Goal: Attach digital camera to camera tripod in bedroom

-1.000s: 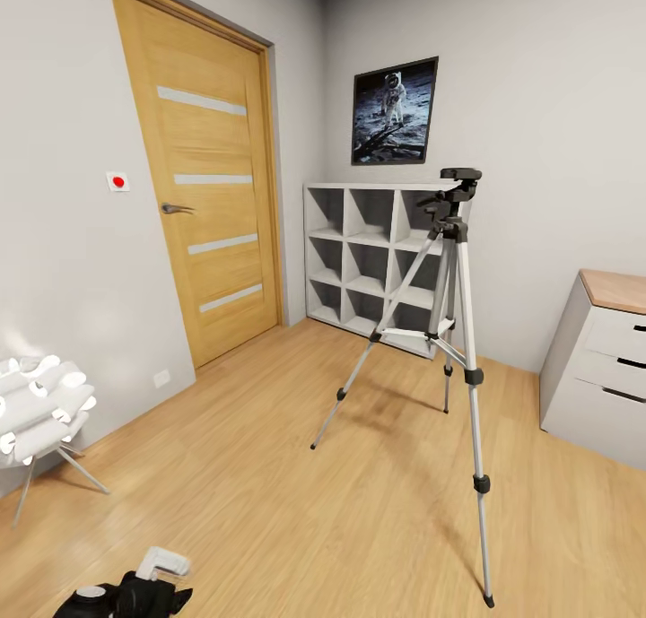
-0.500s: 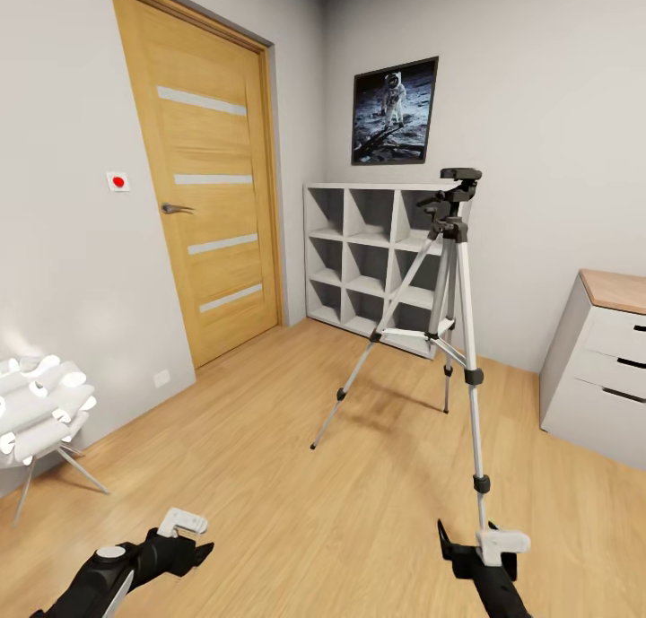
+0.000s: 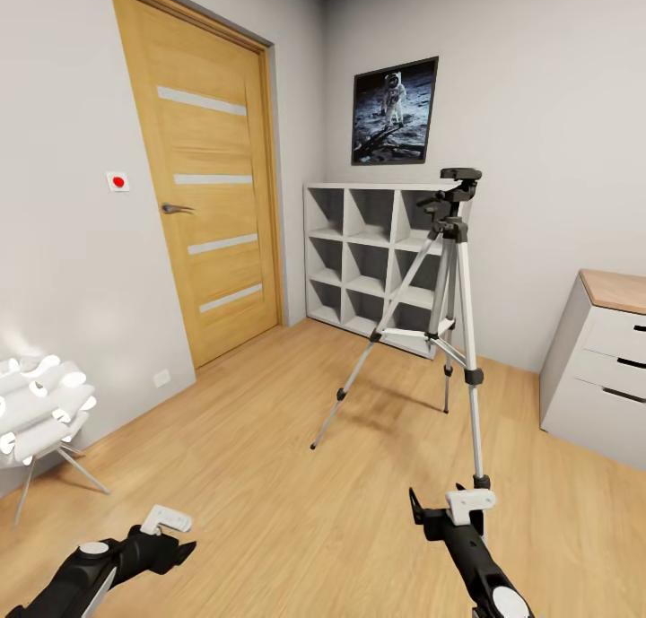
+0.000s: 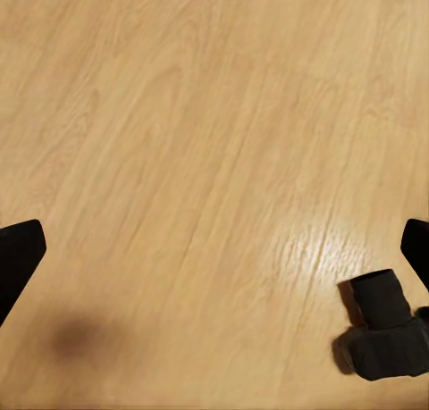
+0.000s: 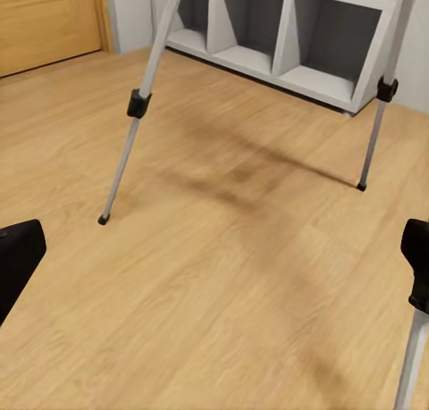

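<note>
Pre-grasp step: both claws, left (image 3: pixel 166 530) and right (image 3: pixel 446 510), spread apart and empty; digital camera (image 4: pixel 384 331) lies on floor under left wrist, camera tripod (image 3: pixel 449 331) ahead; next, lower left claw onto camera.

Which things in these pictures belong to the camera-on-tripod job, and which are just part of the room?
Job:
camera, lying on the floor
tripod, standing with nothing on its head
left gripper and right gripper, both open, holding nothing

Just there:
door
cube shelf
moon poster
drawer unit
white chair
</note>
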### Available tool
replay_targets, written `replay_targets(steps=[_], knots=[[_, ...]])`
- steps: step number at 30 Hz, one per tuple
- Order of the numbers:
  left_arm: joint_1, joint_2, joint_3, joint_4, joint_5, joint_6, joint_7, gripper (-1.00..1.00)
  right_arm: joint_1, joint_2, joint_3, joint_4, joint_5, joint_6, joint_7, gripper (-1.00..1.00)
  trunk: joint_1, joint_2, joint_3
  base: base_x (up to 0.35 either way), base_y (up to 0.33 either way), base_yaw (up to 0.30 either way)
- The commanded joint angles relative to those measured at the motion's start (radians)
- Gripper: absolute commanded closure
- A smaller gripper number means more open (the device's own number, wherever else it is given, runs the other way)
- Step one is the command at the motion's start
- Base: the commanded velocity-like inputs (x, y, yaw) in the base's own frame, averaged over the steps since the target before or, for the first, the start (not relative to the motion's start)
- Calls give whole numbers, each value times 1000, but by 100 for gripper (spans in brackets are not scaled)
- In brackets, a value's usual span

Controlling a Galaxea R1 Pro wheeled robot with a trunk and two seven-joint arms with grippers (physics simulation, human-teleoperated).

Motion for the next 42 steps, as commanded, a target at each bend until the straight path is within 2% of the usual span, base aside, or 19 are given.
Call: replay_targets(steps=[1, 4, 8, 9, 12, 13, 15, 18, 19, 24, 25, 29, 37, 39, 41, 42], knots=[[0, 5, -2, -2, -1, 5, -2, -100, -1, -1, 3, 0, 0, -2, -3, -100, 0, 0, -1, 0, 0, 0], [0, 12, -4, -1, -1, 5, -3, -100, -1, -1, 6, 0, 0, -2, -3, -100, 4, -7, -4, 0, 0, 0], [0, 5, -56, 1, -1, 4, -5, -100, -1, -1, 10, 0, 0, -1, -2, -100, 19, -35, -17, 0, 0, 0], [0, 5, -83, 1, -1, 4, -5, -100, -1, -1, 16, 0, 0, -1, -1, -100, 23, -42, -20, 0, 0, 0], [0, 6, -117, 0, -1, 4, -5, -100, -1, -1, 42, 0, 0, -1, 5, -100, 34, -63, -29, 0, 0, 0], [0, 9, -131, -3, -1, 5, -7, -100, -1, -1, 61, 0, 0, 0, 19, -100, 38, -70, -32, 0, 0, 0], [0, 13, -140, -9, -1, 6, -15, -100, -1, -1, 75, 1, -1, 0, 45, -100, 46, -84, -39, 0, 0, 0], [0, 27, -149, -31, -1, 6, -74, -100, -1, -2, 89, 1, -1, 0, 139, -100, 57, -105, -48, 0, 0, 0], [0, 37, -150, -50, -1, 8, -121, -100, -1, -4, 91, 1, -1, 0, 191, -100, 61, -112, -51, 0, 0, 0], [0, 60, -139, -160, 0, 39, -263, -100, -1, -8, 82, 1, 1, -1, 323, -100, 80, -147, -67, 0, 0, 0], [0, 61, -138, -168, 0, 50, -272, -100, -1, -8, 81, 1, 2, -1, 331, -100, 84, -154, -70, 0, 0, 0], [0, 53, -136, -189, 0, 106, -296, -100, -1, -9, 79, 1, 3, -3, 344, -100, 100, -182, -82, 0, 0, 0], [0, 44, -134, -196, 0, 141, -308, -100, -1, -9, 78, 1, 4, -6, 308, -100, 130, -238, -108, 0, 0, 0], [0, 40, -140, -196, 0, 141, -308, -100, -1, -9, 77, 1, 4, -6, 307, -100, 138, -252, -114, 0, 0, 0], [0, 34, -161, -195, -1, 142, -308, -100, -1, -9, 77, 1, 4, -7, 306, -100, 146, -266, -120, 0, 0, 0], [0, 33, -182, -195, -1, 142, -309, -100, -1, -9, 76, 1, 4, -7, 306, -100, 149, -273, -123, 0, 0, 0]])
